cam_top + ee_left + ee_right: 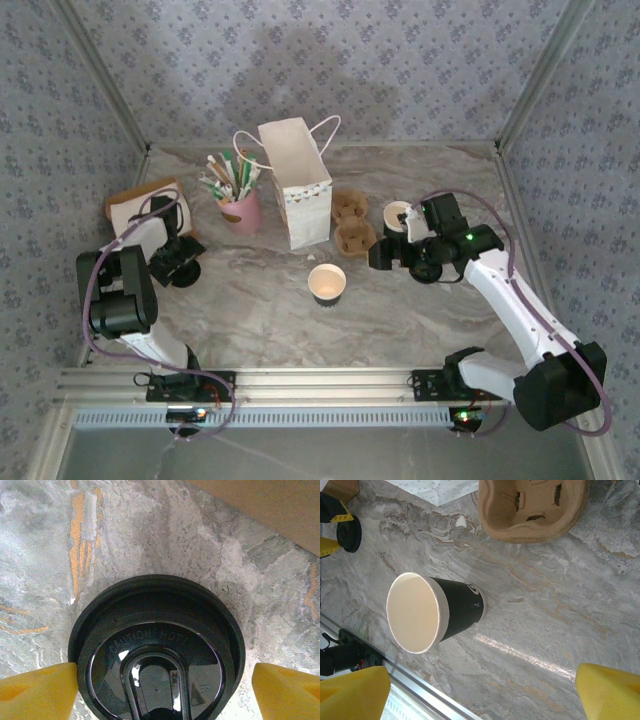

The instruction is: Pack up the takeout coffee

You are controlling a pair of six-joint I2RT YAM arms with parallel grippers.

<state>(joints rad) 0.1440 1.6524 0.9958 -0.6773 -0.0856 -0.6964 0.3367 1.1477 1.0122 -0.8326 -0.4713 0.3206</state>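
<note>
One takeout coffee cup is dark-walled with a cream inside and no lid, standing at the right of the table, partly behind my right arm. My right gripper hangs open just in front of it with nothing between its yellow pads. A round black lid lies flat on the marble at the left. My left gripper is open and straddles it. Its left pad is at the lid's rim, while its right pad stands a little clear.
A dark-walled cup with a cream inside stands mid-table. Behind it are a white paper bag, a cardboard cup carrier and a pink cup of straws. A cardboard box lies far left.
</note>
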